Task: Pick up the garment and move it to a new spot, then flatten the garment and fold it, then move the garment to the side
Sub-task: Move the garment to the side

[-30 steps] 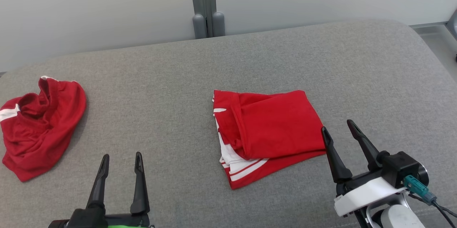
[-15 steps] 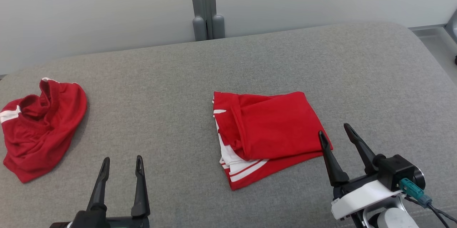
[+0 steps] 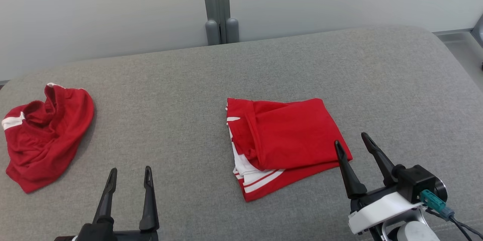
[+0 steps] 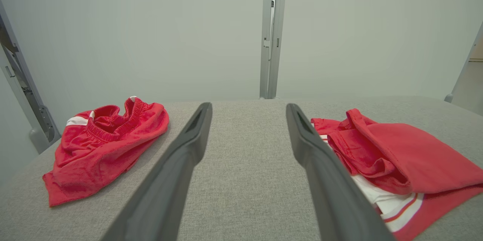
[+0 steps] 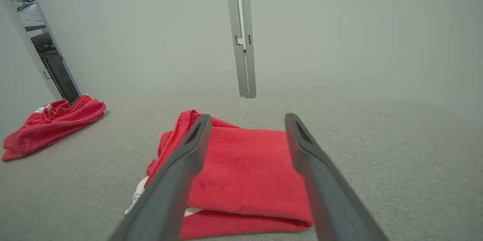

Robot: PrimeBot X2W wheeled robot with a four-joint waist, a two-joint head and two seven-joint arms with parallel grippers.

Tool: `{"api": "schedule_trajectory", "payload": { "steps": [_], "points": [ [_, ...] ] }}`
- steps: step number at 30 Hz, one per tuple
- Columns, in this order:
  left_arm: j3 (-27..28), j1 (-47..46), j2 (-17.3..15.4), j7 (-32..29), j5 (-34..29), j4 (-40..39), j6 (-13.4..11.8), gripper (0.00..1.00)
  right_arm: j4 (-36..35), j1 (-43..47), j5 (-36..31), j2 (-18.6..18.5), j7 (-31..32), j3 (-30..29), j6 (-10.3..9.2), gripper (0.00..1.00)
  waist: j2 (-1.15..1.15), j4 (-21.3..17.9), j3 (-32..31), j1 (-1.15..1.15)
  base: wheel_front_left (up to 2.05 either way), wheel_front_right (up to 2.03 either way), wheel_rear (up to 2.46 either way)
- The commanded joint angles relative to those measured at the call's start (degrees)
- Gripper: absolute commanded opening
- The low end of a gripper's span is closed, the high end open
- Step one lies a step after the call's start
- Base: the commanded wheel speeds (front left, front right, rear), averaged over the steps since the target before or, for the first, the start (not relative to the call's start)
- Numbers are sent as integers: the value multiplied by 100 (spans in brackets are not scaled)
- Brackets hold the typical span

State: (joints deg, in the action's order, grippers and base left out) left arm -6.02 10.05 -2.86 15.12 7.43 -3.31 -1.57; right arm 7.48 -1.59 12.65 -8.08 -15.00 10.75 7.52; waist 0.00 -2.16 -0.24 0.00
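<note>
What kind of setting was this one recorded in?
Probably a partitioned test bay, not a home: plain pale wall panels joined by a grey metal post, and a grey fabric-covered work surface holding a folded red garment and a crumpled red garment.

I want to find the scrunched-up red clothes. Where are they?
In the head view the scrunched-up red clothes lie at the far left of the grey cushion, near its left edge and well apart from the folded red clothes in the middle.

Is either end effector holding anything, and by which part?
Nothing is held: left end effector and right end effector both stand open, empty; the folded garment lies loose on the cushion.
</note>
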Motion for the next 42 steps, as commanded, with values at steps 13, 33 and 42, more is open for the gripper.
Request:
{"api": "schedule_trajectory", "payload": {
  "steps": [13,33,42],
  "points": [
    [-26,94,-7,2,-48,49,-5,100,21,22,207,48,-25,-33,-7,100,0,88,-42,0,0,0,0],
    [-243,-248,-8,2,-27,-54,-23,100,541,-774,758,-317,-21,388,-7,100,0,286,549,0,0,0,0],
    [-451,-651,-8,2,-42,-73,31,100,1925,-1878,1836,-1014,-11,904,-7,100,0,485,1185,0,0,0,0]
  ]
}}
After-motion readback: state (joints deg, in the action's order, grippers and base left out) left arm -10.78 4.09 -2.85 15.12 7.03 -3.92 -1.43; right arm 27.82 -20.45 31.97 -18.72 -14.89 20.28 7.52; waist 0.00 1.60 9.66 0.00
